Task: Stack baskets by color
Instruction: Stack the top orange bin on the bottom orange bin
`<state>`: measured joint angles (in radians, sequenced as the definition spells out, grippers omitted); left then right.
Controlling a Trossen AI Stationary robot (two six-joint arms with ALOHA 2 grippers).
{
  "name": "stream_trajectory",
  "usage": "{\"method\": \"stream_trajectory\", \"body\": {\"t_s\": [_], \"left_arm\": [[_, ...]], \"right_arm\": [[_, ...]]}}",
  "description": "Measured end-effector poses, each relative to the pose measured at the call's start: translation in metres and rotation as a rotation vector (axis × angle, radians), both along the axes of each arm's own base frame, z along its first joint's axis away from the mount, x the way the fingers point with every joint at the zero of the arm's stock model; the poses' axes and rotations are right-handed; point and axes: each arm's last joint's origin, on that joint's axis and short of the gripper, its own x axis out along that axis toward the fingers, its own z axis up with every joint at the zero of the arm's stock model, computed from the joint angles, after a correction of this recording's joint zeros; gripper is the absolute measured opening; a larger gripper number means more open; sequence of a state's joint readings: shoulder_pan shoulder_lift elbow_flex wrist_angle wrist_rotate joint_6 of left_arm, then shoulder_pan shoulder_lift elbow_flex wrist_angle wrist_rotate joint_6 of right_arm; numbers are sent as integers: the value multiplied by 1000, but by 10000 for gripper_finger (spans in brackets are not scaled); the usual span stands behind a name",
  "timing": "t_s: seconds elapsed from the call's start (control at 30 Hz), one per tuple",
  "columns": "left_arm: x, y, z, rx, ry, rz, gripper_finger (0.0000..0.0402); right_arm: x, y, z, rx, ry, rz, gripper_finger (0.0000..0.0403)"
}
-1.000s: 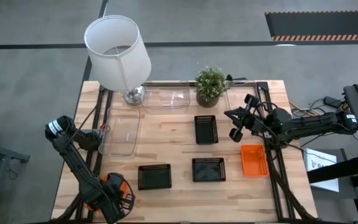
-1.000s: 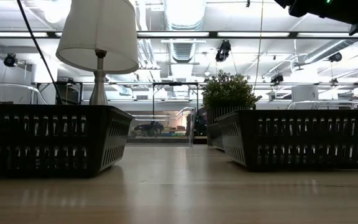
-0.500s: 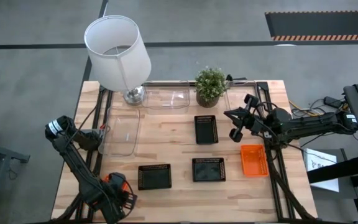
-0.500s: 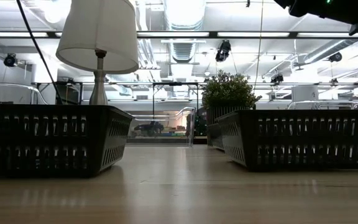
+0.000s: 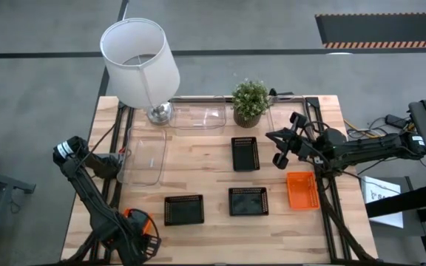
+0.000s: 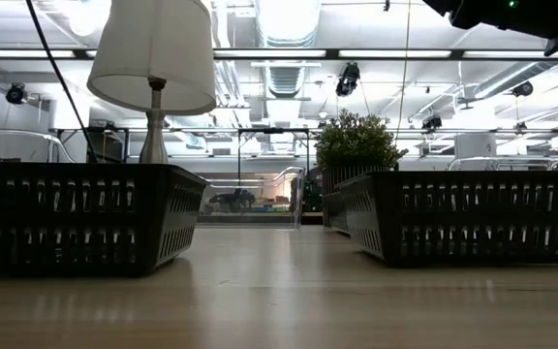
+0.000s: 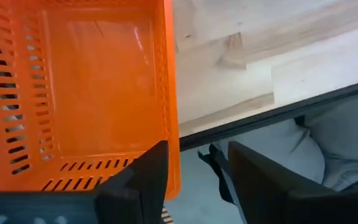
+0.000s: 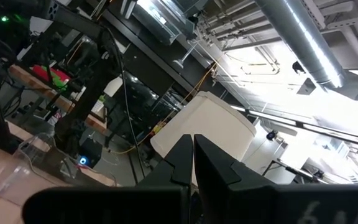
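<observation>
An orange basket (image 7: 86, 93) sits flat on the table's near-left corner (image 5: 140, 220). My left gripper (image 7: 194, 168) hangs over it, pointing down, open. One finger (image 7: 148, 177) is over the basket's inside and the other (image 7: 260, 183) is outside its side wall (image 7: 173, 112). A second orange basket (image 5: 302, 190) lies near the right edge. Three black baskets (image 5: 183, 210) (image 5: 248, 201) (image 5: 245, 154) rest mid-table. Clear baskets (image 5: 143, 155) (image 5: 198, 117) lie at the back left. My right gripper (image 8: 192, 152) is shut, raised and empty at the right side (image 5: 281, 148). My left gripper stands open astride the orange basket's side wall (image 7: 174, 143), coming from above. I cannot tell whether the inner finger touches the wall. The basket rests on the table.
A white-shaded lamp (image 5: 139, 63) stands at the back left. A potted plant (image 5: 251, 102) stands at the back centre. The table's near edge (image 7: 241, 115) runs close beside the orange basket. Bare wood lies between the black baskets in the low view (image 6: 279, 281).
My left gripper has risen slightly above the orange basket. The basket stays where it is on the table's near-left corner.
</observation>
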<state>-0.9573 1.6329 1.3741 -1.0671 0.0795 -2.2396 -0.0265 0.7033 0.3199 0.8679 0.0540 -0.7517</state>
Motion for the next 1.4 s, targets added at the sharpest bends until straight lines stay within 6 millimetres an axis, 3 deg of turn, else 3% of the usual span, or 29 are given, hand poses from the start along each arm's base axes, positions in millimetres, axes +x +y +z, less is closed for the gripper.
{"method": "stream_trajectory", "body": {"t_s": [0.4, 0.7, 1.4], "left_arm": [[-3, 5, -31, 31, 16, 0, 114], [-3, 6, -33, 36, 21, 14, 9], [-6, 16, -31, 209, -32, 63, 2]], "right_arm": [[0, 0, 0, 0, 1, 0, 9], [0, 0, 0, 0, 1, 0, 9], [0, 0, -1, 34, 11, 13, 9]]}}
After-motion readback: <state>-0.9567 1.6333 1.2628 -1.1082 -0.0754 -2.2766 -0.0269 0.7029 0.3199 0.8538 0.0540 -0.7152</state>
